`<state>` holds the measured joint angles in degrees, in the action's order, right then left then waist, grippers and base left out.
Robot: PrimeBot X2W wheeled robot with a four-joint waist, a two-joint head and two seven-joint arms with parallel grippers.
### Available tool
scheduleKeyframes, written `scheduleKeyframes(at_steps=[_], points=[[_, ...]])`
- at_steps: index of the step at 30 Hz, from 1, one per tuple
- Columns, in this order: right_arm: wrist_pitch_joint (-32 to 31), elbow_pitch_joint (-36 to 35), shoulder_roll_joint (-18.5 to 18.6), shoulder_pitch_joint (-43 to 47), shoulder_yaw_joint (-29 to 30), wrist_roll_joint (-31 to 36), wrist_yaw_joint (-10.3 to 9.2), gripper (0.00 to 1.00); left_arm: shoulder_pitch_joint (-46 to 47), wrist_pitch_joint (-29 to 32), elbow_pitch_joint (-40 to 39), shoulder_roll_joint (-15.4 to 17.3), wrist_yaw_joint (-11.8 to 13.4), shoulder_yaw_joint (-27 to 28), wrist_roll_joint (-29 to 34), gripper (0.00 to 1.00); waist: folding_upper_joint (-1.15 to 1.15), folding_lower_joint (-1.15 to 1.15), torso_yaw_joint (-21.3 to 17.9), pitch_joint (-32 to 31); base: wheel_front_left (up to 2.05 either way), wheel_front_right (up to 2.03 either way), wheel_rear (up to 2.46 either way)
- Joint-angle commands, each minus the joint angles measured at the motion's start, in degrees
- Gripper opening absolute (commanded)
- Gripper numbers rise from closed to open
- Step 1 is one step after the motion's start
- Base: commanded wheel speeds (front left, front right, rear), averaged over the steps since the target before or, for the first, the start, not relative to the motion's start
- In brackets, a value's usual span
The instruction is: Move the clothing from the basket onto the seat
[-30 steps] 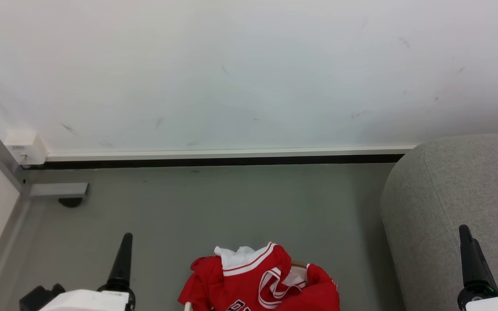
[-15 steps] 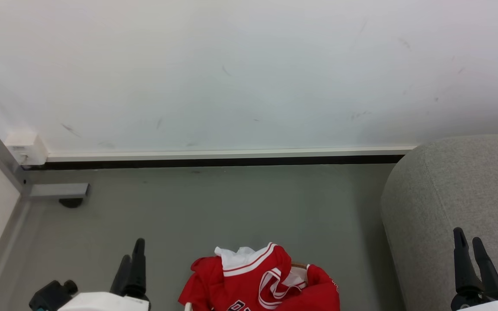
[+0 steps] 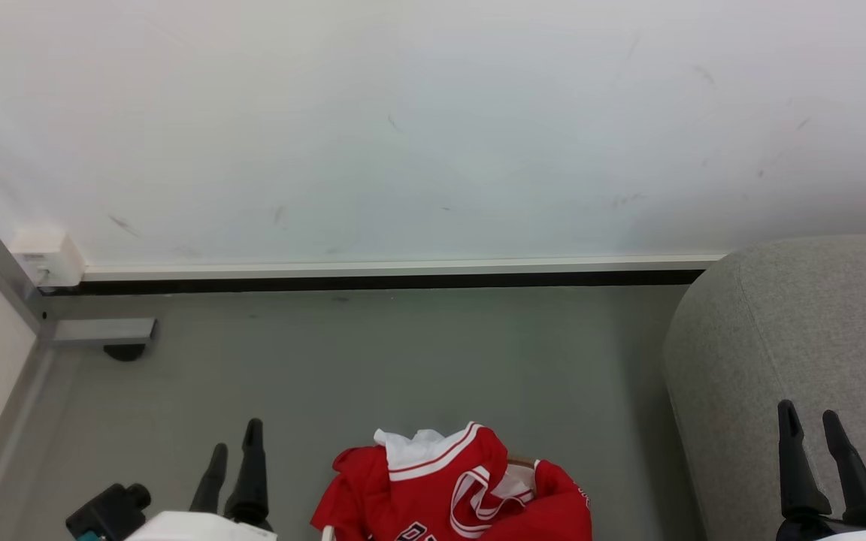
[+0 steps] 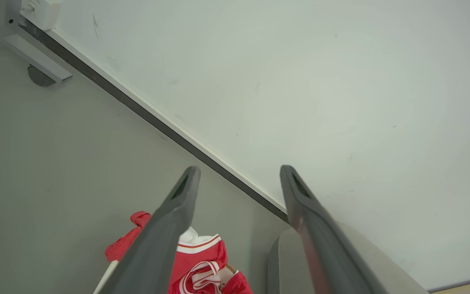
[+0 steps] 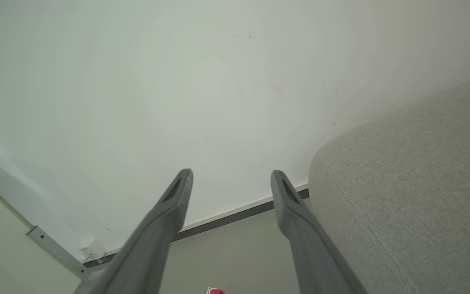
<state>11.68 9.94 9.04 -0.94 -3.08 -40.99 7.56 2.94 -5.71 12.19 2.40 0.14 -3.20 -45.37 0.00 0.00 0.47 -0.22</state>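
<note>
The clothing (image 3: 455, 488), a heap of bright red jerseys with white stripe trim, lies piled in the basket at the bottom centre of the head view. Of the basket I see a bit of brown rim (image 3: 521, 460) and a white edge (image 4: 106, 277). The seat (image 3: 794, 323), a big grey sofa with a rounded edge, stands to the right. My left gripper (image 3: 235, 437) hangs open to the left of the clothing, clear of it. My right gripper (image 3: 807, 410) is open in front of the seat. The left wrist view has its gripper (image 4: 239, 170), the clothing (image 4: 202, 261) and the seat (image 4: 280, 265). The right wrist view has its gripper (image 5: 231, 174) beside the seat (image 5: 414, 196).
A white wall with a dark baseboard (image 3: 373, 282) closes the far side of the grey floor (image 3: 403, 361). A metal frame foot (image 3: 102, 330) and a small white box (image 3: 46, 258) sit in the left corner.
Both grippers have turned at the wrist, so each now shows two spread fingers instead of one. The left one has shifted right toward the clothing. The clothing has not moved.
</note>
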Motion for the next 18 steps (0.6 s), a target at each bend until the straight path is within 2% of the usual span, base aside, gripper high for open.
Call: scheduleKeyframes(at_steps=[1, 18], points=[[0.42, -0.82, 0.18, 0.11, 0.64, 2.30, -0.06, 1.00, 0.03, -0.74, -0.46, 0.47, 0.23, -0.17, 2.14, 1.00, 0.00, 0.00, 0.00, -0.01, 0.00, 0.00, 0.00], [1.35, -0.44, -1.49, 0.84, 2.73, 16.41, -0.08, 1.00, -0.48, -3.36, -0.55, 0.54, 0.06, -2.04, 15.46, 1.00, 0.00, 0.00, 0.09, -0.21, 0.00, 0.00, 0.00]])
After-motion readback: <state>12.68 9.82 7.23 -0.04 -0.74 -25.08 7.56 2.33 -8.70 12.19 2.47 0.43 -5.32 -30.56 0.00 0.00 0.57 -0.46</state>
